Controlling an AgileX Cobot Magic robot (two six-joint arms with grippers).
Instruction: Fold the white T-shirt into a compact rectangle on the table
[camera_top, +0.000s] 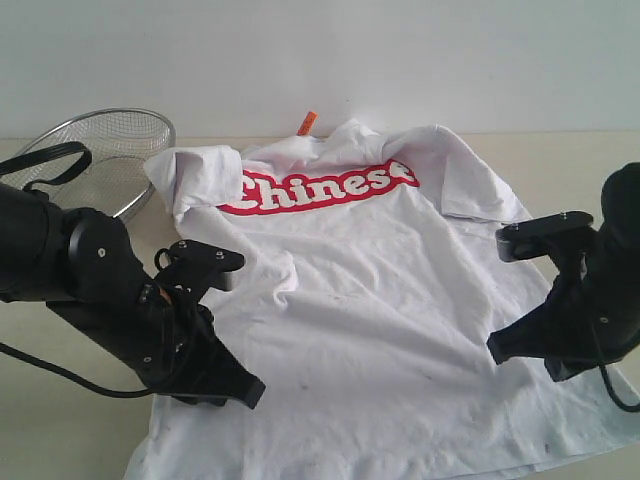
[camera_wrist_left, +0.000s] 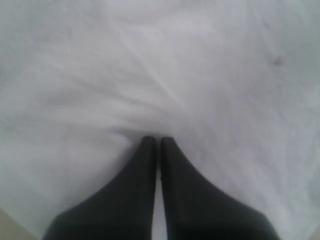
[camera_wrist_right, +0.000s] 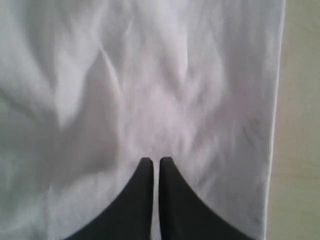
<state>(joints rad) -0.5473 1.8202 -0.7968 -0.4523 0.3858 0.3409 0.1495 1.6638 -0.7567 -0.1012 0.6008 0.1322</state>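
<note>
Lying front-up on the table (camera_top: 60, 430), the shirt (camera_top: 370, 300) spreads wrinkled, its red lettering (camera_top: 320, 188) toward the far edge and the sleeve (camera_top: 195, 175) nearest the basket (camera_top: 110, 140) folded in. The left gripper (camera_top: 250, 392) is at the shirt's left side and the right gripper (camera_top: 497, 350) at its right. Each has its jaws pressed together at the cloth, and I cannot tell whether any fabric is pinched.

The soft white cotton T-shirt (camera_top: 370, 300) shows red lettering (camera_top: 320, 188) and an orange neck tag (camera_top: 307, 122); the flat table (camera_top: 50, 440) is beige.
</note>
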